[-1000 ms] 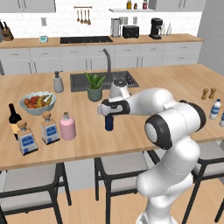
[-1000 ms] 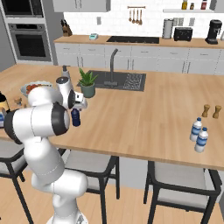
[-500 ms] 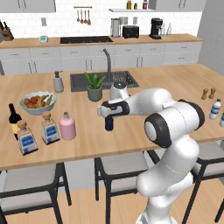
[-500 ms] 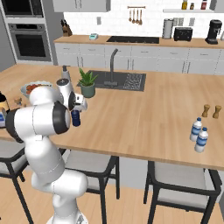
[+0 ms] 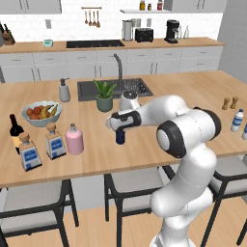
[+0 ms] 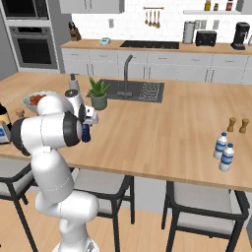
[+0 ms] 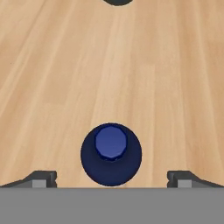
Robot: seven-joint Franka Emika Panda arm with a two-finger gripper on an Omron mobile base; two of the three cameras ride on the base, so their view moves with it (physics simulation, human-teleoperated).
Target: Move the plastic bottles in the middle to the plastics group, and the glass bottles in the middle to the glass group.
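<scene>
Navy bottle stands right under the tool, whose jaws are wide apart and hold nothing. I think the tool must go down next and squeeze it.

Wooden island counter carries plenty: far left, fruit bowl, wine bottle, two square clear bottles, pink bottle. Navy bottle stands upright mid-counter, potted plant beyond. Right: two whitish bottles, brown shakers.

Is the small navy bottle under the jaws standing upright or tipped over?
Upright. In the hand view the navy bottle is seen straight down onto its cap, centred in its round body; in the left base view it stands on the counter.
</scene>
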